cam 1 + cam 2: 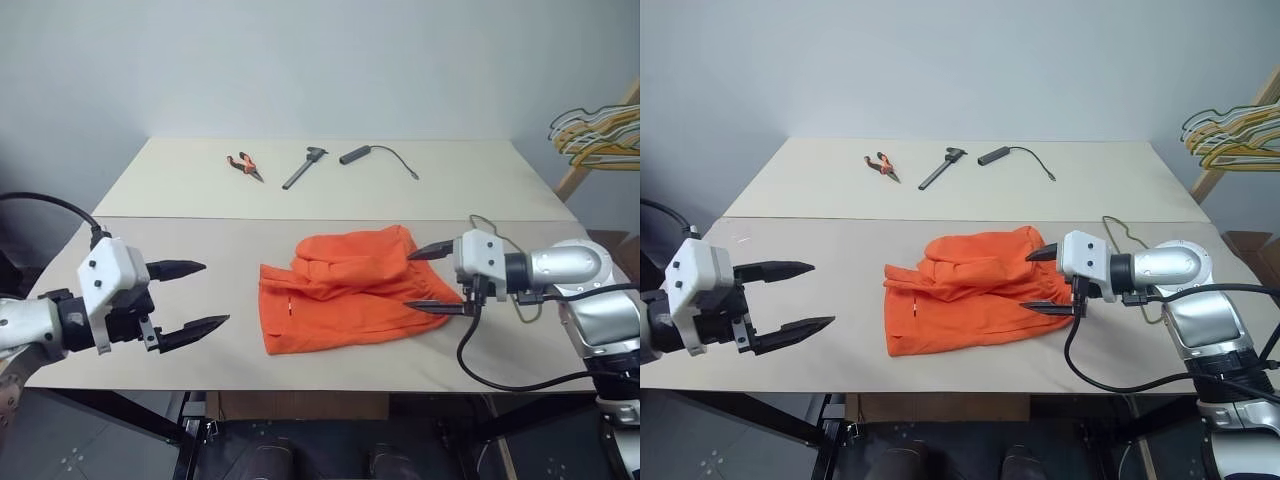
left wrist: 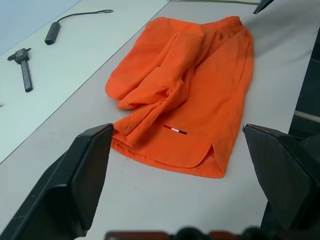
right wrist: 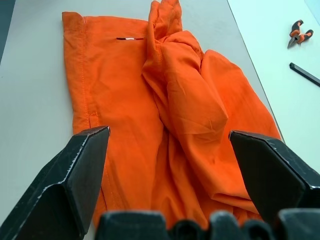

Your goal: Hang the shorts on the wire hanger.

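Observation:
The bright orange shorts [image 1: 345,290] lie crumpled on the near table, with one leg folded over and a small tag facing my left side. My right gripper [image 1: 409,281] is open at the shorts' right edge, its fingers spread just above the fabric and nothing between them. In the right wrist view the shorts [image 3: 170,100] spread out beyond the open fingers. My left gripper [image 1: 216,293] hovers open, well to the left of the shorts and apart from them. A thin curve of the wire hanger [image 1: 1112,226] shows on the table behind my right wrist, and the arm hides the rest of it.
On the far table lie orange-handled pliers [image 1: 245,165], a dark metal tool [image 1: 303,168] and a black device with a cable [image 1: 355,154]. A bunch of yellow and grey hangers [image 1: 600,135] hangs on a wooden stand at the far right. A seam [image 1: 200,216] joins the two tables.

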